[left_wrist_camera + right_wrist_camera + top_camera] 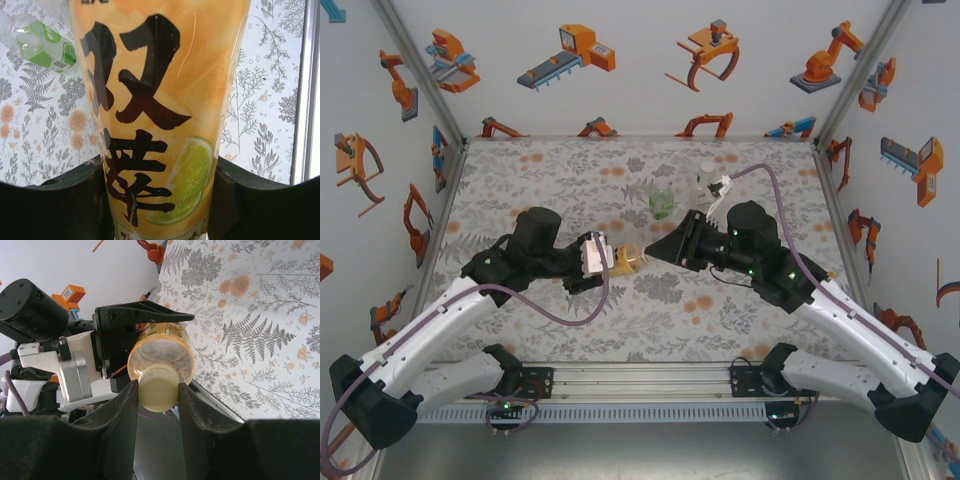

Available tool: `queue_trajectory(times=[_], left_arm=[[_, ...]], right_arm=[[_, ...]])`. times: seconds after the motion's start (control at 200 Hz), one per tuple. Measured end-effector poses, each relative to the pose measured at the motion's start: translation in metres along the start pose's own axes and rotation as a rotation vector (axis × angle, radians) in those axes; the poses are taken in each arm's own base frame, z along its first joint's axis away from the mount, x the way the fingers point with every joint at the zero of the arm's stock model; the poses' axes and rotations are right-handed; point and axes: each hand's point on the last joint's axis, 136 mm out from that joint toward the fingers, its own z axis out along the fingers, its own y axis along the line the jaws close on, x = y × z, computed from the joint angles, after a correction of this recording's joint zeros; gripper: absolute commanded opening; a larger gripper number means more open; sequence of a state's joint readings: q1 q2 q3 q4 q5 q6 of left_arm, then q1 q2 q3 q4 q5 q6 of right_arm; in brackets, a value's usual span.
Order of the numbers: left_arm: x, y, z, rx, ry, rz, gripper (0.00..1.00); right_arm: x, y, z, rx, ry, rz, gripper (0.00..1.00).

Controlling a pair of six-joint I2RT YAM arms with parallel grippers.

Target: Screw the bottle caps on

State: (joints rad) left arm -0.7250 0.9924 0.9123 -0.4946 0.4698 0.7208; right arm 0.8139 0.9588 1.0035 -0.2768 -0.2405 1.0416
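Floral surface point(570, 310) leaves wide room toward its left and near edges; the green-tinted bottle point(662, 203) and the slim bottle point(705, 185) sit in its far half. Over the middle, the left fingers point(65, 200) pinch the amber bottle point(628, 262) sideways, and the right fingers point(120, 425) pinch its pale yellow cap point(158, 388).

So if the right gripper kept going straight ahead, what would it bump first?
The pale yellow cap it is shut on; just behind sits the amber bottle, held by the left gripper.
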Motion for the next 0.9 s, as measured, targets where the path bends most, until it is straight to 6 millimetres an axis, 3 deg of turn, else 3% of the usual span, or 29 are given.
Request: queue_trajectory(times=[0.185,0.441,0.686,0.896], left_arm=[[-0.014,-0.008,0.001,0.039,-0.060,0.026,0.00],[-0.019,-0.010,0.001,0.054,-0.086,0.032,0.00],[-0.022,-0.014,0.001,0.075,-0.102,0.032,0.00],[-0.022,-0.015,0.002,0.085,-0.104,0.030,0.00]], right_arm=[[-0.001,0.000,0.001,0.001,-0.003,0.012,0.55],[-0.010,0.010,-0.016,0.001,-0.048,-0.067,0.61],[-0.024,0.032,-0.054,-0.028,-0.150,-0.325,0.57],[-0.019,0.041,-0.068,-0.067,-0.174,-0.634,0.54]])
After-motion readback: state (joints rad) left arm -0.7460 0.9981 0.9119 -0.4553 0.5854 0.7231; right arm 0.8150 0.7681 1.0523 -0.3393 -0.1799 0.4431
